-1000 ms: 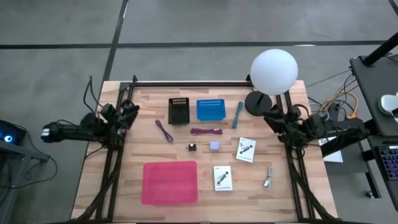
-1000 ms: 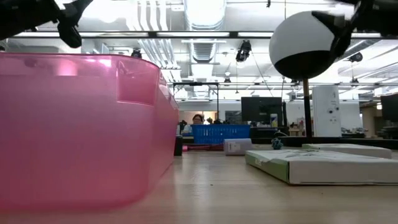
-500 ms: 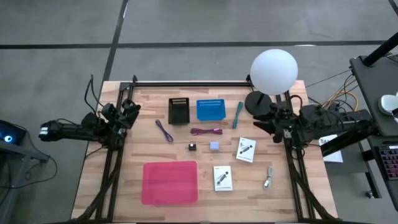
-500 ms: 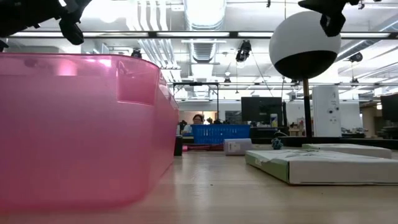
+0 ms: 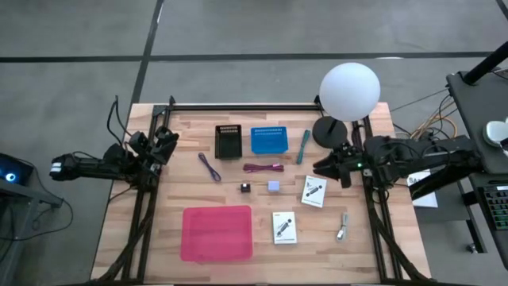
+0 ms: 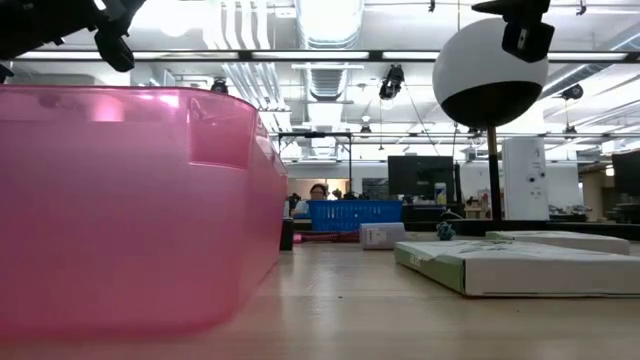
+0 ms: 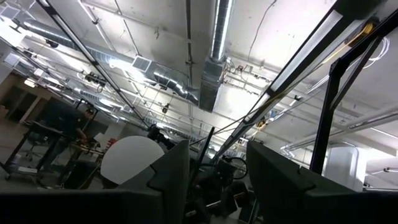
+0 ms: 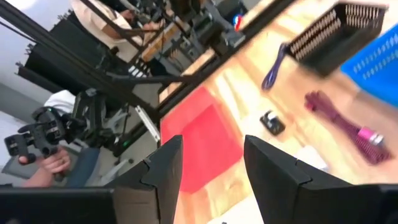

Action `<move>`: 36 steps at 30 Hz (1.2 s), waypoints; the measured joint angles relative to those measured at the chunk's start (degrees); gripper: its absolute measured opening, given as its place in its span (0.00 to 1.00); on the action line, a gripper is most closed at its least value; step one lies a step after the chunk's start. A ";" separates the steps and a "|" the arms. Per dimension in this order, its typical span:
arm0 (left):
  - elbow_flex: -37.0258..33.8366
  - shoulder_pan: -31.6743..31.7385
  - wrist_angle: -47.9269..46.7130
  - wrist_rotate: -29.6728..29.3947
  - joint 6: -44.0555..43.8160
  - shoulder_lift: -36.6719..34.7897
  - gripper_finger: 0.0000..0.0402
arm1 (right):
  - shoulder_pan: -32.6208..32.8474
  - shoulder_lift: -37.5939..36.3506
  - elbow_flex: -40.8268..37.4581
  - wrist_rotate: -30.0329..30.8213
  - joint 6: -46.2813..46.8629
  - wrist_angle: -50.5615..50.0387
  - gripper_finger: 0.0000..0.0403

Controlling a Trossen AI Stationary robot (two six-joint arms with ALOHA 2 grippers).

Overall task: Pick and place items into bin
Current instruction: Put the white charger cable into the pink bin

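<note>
Seen from above, the items lie flat on the wooden table: purple strap (image 5: pixel 209 167), maroon cable (image 5: pixel 263 168), teal pen-like tool (image 5: pixel 303 147), black cube (image 5: pixel 245 187), lavender cube (image 5: pixel 273 186), two white cards (image 5: pixel 313 191) (image 5: pixel 283 227) and a grey metal piece (image 5: pixel 343 226). The pink bin (image 5: pixel 217 233) stands near the front edge. My right gripper (image 5: pixel 325 168) hovers open above the table's right side, just right of the upper card. Its wrist view looks past the gripper (image 8: pixel 211 155) at the bin (image 8: pixel 202 140) and cable (image 8: pixel 339 118). My left gripper (image 5: pixel 167 143) waits open at the left edge.
A black basket (image 5: pixel 228 141) and a blue basket (image 5: pixel 268 140) stand at the far side. A lamp with a white globe (image 5: pixel 349 91) rises at the far right corner, close to my right arm. A person (image 8: pixel 50 155) shows beyond the table's left.
My right gripper has swung from the table's right edge toward the left and slightly toward the near edge, coming in over the table beside the upper card and turning as it went. The items lie where they were.
</note>
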 joint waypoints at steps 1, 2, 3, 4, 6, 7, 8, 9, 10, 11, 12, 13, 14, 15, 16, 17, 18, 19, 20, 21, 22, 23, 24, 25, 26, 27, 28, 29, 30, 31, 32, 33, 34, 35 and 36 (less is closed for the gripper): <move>0.00 0.00 -0.04 -0.04 0.00 0.02 0.36 | 0.00 0.31 0.00 -0.37 0.81 0.09 0.39; 0.00 0.00 -0.05 -0.10 0.00 0.04 0.36 | 0.00 0.62 0.00 -0.63 1.64 0.17 0.39; 0.00 0.00 -0.05 -0.12 -0.01 0.03 0.36 | 0.00 0.82 0.00 -0.77 2.30 0.08 0.39; 0.00 0.00 -0.02 -0.13 -0.02 0.00 0.36 | 0.00 1.03 0.00 -0.97 3.00 -0.01 0.40; 0.00 0.00 -0.03 -0.15 -0.02 -0.02 0.36 | 0.00 1.35 0.00 -1.22 5.22 0.08 0.40; 0.00 0.00 -0.04 -0.15 -0.02 0.00 0.36 | -0.01 1.36 0.00 -1.77 6.35 -0.02 0.40; 0.00 0.00 -0.02 -0.17 -0.02 0.00 0.36 | 0.00 1.44 0.00 -2.40 7.49 -0.04 0.39; 0.00 0.00 -0.01 -0.17 -0.02 0.00 0.36 | 0.00 1.59 0.00 -3.18 8.78 0.01 0.39; 0.00 0.00 -0.04 -0.17 0.00 0.00 0.36 | 0.00 1.65 0.00 -3.87 10.28 -0.06 0.39; 0.00 0.00 -0.04 -0.18 0.00 0.04 0.36 | 0.01 1.68 0.00 -4.78 12.03 -0.36 0.39; 0.00 0.00 0.00 -0.18 0.00 0.09 0.36 | 0.02 1.74 0.00 -5.49 13.94 -0.70 0.39; 0.00 0.00 -0.05 -0.17 0.00 0.05 0.36 | 0.01 1.77 0.00 -6.14 15.97 -0.99 0.39; 0.00 0.00 -0.07 -0.17 0.00 -0.02 0.36 | 0.02 1.80 0.00 -6.58 17.65 -1.43 0.39; 0.00 0.00 -0.03 -0.19 0.00 -0.07 0.36 | 0.02 1.80 0.00 -6.89 19.05 -2.16 0.39; 0.00 0.00 0.03 -0.20 0.00 -0.07 0.36 | 0.02 1.80 0.00 -7.00 20.37 -2.98 0.39; 0.00 0.00 0.00 -0.20 0.00 -0.04 0.36 | 0.02 1.81 -0.02 -7.20 21.58 -3.72 0.39; 0.00 0.00 -0.08 -0.20 0.00 -0.07 0.36 | 0.02 1.80 -0.02 -7.62 22.70 -4.33 0.39; 0.00 0.00 -0.09 -0.20 0.00 -0.19 0.36 | 0.00 1.80 -0.02 -7.98 23.72 -4.89 0.39; -0.02 0.00 -0.03 -0.20 0.00 -0.24 0.36 | 0.02 1.80 -0.02 -8.24 24.69 -5.53 0.39; -0.04 0.00 -0.02 -0.20 0.02 -0.28 0.36 | 0.02 1.80 -0.02 -8.45 25.64 -6.20 0.39; -0.11 0.00 -0.07 -0.20 0.02 -0.28 0.36 | 0.02 1.80 -0.02 -8.50 26.53 -6.84 0.39; -0.17 0.00 -0.13 -0.20 0.01 -0.29 0.36 | 0.02 1.80 -0.04 -8.53 27.38 -7.43 0.39; -0.17 0.00 -0.13 -0.20 0.01 -0.33 0.36 | 0.01 1.80 -0.04 -8.53 28.29 -8.02 0.38; -0.17 0.00 -0.07 -0.20 0.02 -0.37 0.36 | 0.01 1.80 -0.04 -8.51 29.10 -8.74 0.38; -0.17 0.00 -0.05 -0.20 0.02 -0.37 0.36 | 0.02 1.80 -0.04 -8.50 29.94 -9.74 0.38; -0.17 0.00 -0.09 -0.22 0.02 -0.34 0.36 | 0.02 1.80 -0.05 -8.51 30.76 -10.83 0.38; -0.19 0.00 -0.11 -0.20 0.02 -0.28 0.36 | 0.02 1.80 -0.07 -8.53 31.59 -11.88 0.38; -0.20 0.00 -0.11 -0.22 0.02 -0.26 0.36 | 0.02 1.80 -0.07 -8.64 32.57 -13.15 0.38; -0.20 0.00 -0.09 -0.22 0.02 -0.28 0.36 | 0.00 1.80 -0.07 -9.10 33.53 -14.38 0.38; -0.20 -0.02 -0.09 -0.26 0.02 -0.28 0.36 | 0.00 1.80 -0.07 -9.63 34.56 -15.77 0.38; -0.21 -0.02 -0.11 -0.40 0.02 -0.28 0.36 | 0.00 1.80 -0.08 -10.12 35.43 -17.19 0.38; -0.22 -0.02 -0.12 -0.97 0.02 -0.28 0.36 | 0.02 1.80 -0.09 -10.64 36.00 -18.50 0.38; -0.22 -0.04 -0.11 -1.96 0.02 -0.30 0.36 | 0.02 1.80 -0.09 -10.97 36.44 -19.79 0.38; -0.22 -0.04 -0.10 -3.21 0.01 -0.31 0.36 | 0.02 1.80 -0.09 -11.12 37.03 -21.03 0.38; -0.22 -0.04 -0.10 -4.55 0.00 -0.31 0.36 | 0.02 1.80 -0.09 -11.21 37.71 -22.06 0.37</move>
